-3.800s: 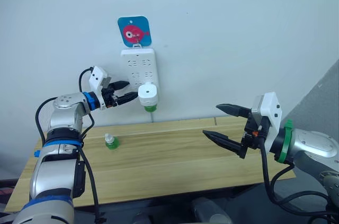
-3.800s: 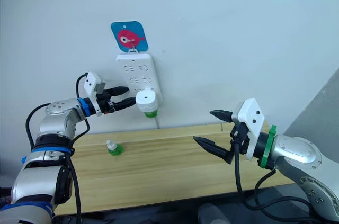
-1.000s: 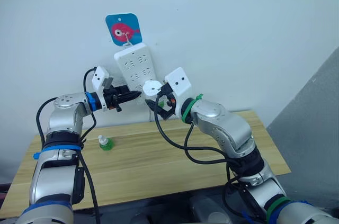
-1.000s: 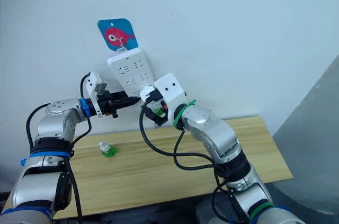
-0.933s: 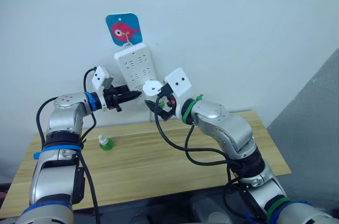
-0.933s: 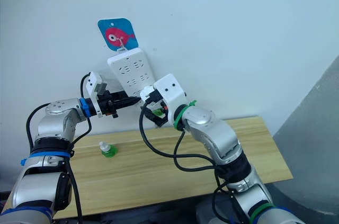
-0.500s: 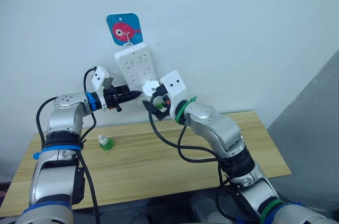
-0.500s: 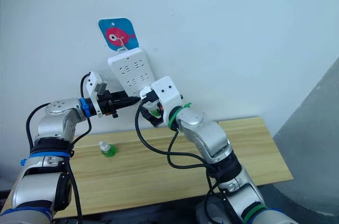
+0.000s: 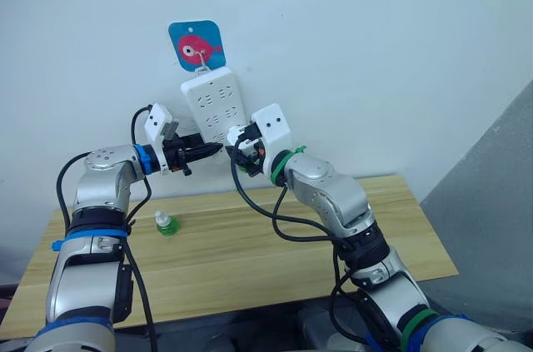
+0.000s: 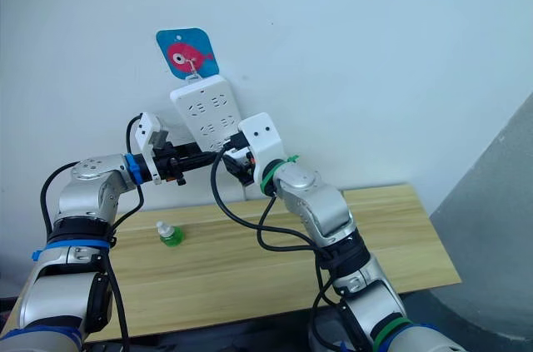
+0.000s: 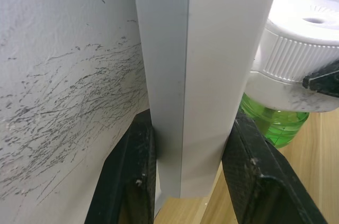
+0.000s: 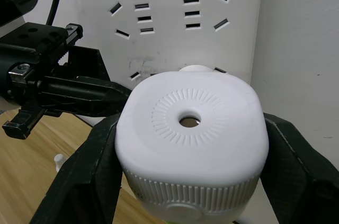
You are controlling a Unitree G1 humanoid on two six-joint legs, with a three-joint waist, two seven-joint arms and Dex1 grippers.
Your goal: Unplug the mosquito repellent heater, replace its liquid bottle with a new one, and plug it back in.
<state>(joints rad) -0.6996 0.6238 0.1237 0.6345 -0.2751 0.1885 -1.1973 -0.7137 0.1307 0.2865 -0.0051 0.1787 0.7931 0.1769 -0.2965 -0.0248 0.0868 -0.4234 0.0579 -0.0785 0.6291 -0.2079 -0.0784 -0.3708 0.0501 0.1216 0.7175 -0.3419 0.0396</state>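
Observation:
The mosquito repellent heater (image 12: 190, 123), white with a round vent hole, sits against the lower face of the white power strip (image 9: 214, 104) on the wall. My right gripper (image 12: 192, 152) is shut on the heater, one black finger on each side. Its liquid bottle (image 11: 273, 126), translucent green, hangs under the heater. My left gripper (image 9: 215, 149) is shut on the strip's lower edge, a finger (image 11: 132, 181) on each face. The new one (image 9: 166, 225), green with a white cap, stands on the wooden table below my left arm.
A blue card with a red fish (image 9: 196, 46) hangs above the strip, which tilts on the wall. The wooden table (image 9: 266, 260) runs under both arms. A grey panel (image 9: 500, 202) stands at the right.
My right gripper came across from over the table's right side and closed around the heater, edging closer to the strip in the last second. The left gripper has closed on the now tilted strip.

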